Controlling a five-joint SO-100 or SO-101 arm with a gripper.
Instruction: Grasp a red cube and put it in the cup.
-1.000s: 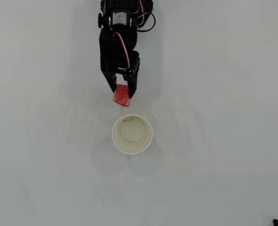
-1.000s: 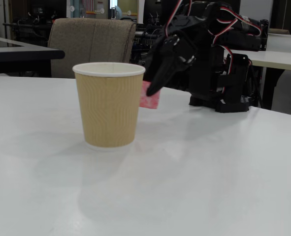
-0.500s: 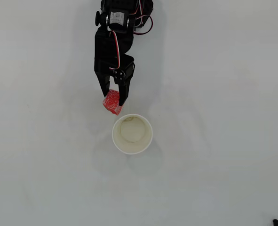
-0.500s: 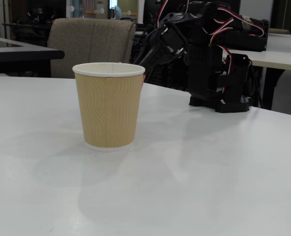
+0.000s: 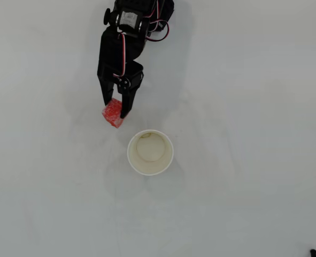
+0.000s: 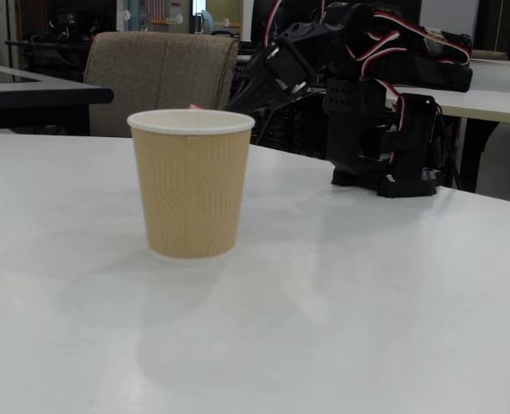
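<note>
In the overhead view the red cube [image 5: 112, 114] is pinched between the black fingers of my gripper [image 5: 115, 111], which is shut on it. It hangs up and to the left of the cup [image 5: 129, 153], clear of the white rim. The cup stands upright with its pale inside showing and nothing in it. In the fixed view the cup [image 6: 192, 185] has a tan ribbed wall. Only a sliver of the red cube [image 6: 194, 107] peeks over its far rim, with the gripper [image 6: 216, 103] reaching in from the right at rim height.
The arm's black base [image 6: 384, 129] stands at the back right of the white table [image 6: 341, 302]. A chair [image 6: 160, 69] and other desks lie beyond the table's far edge. A small dark object [image 5: 312, 251] sits at the overhead view's bottom right corner.
The gripper has lifted the cube from beside the cup's wall to rim height. In the overhead view it swung left and slightly back from the cup.
</note>
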